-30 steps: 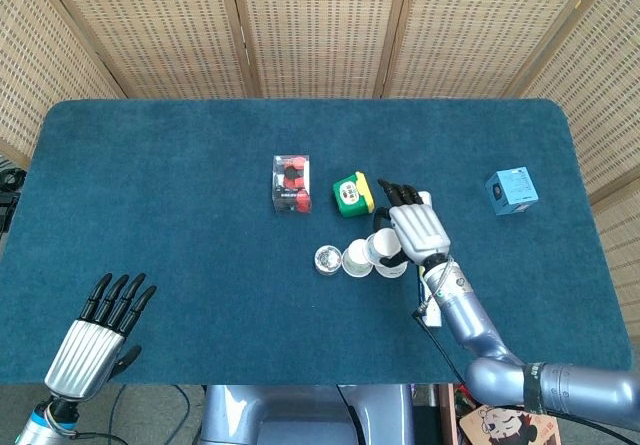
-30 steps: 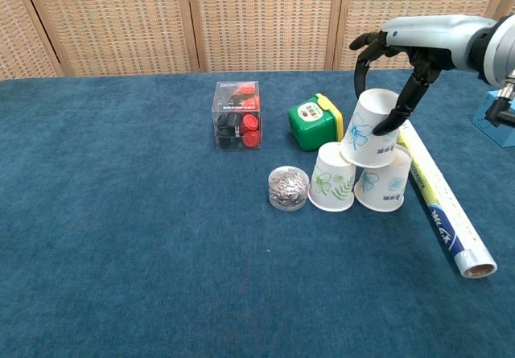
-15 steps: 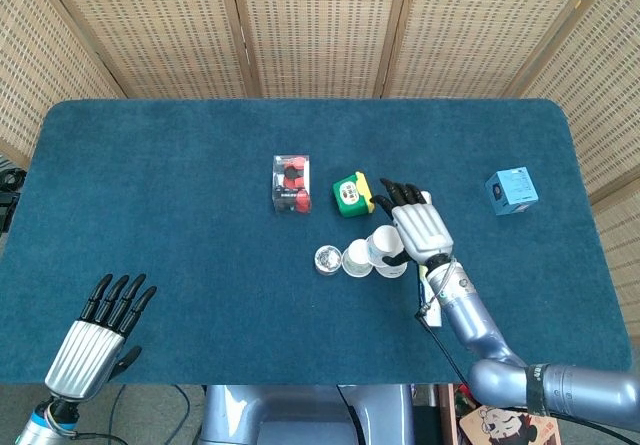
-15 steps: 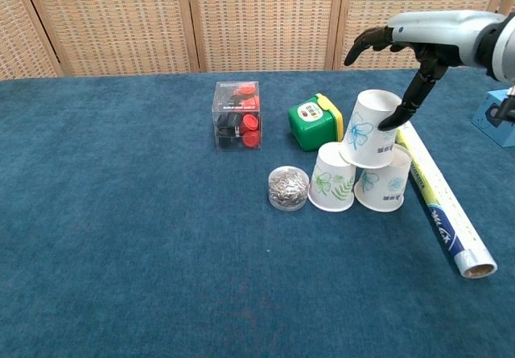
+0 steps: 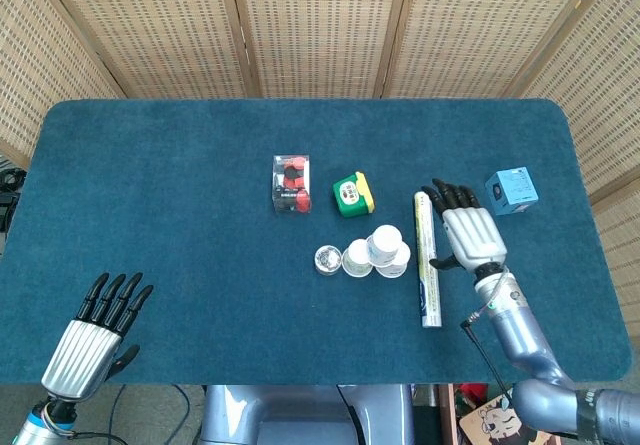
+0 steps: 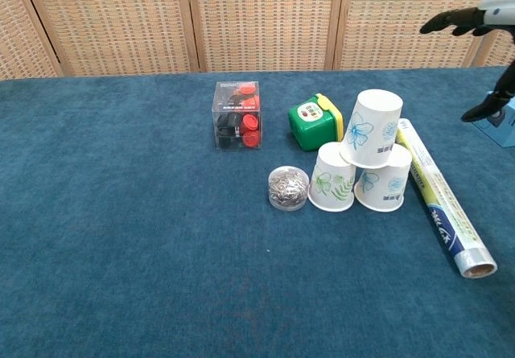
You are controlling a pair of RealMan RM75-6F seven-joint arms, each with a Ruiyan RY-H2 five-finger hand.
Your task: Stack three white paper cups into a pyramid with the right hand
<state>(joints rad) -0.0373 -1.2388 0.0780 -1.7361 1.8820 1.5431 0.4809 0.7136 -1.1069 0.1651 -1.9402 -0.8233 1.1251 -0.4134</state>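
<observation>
Three white paper cups with blue and green flower prints stand upside down as a pyramid mid-table: a left base cup (image 6: 331,179), a right base cup (image 6: 384,183), and a top cup (image 6: 371,128) resting tilted across both. From the head view the top cup (image 5: 384,244) hides much of the base. My right hand (image 5: 470,235) hovers open to the right of the stack, apart from it, fingers spread; only its fingers and part of its white body show in the chest view's top right corner. My left hand (image 5: 92,337) lies open near the table's front left corner.
A long roll (image 6: 439,199) in yellow-white wrap lies just right of the cups. A green and yellow box (image 6: 315,122), a clear box of red and black pieces (image 6: 236,115) and a small round tin (image 6: 288,187) sit beside the stack. A blue box (image 5: 511,190) stands far right.
My right hand has let go of the top cup and drawn away to the right, uncovering the roll. The top cup stays on the two base cups. The left hand is still.
</observation>
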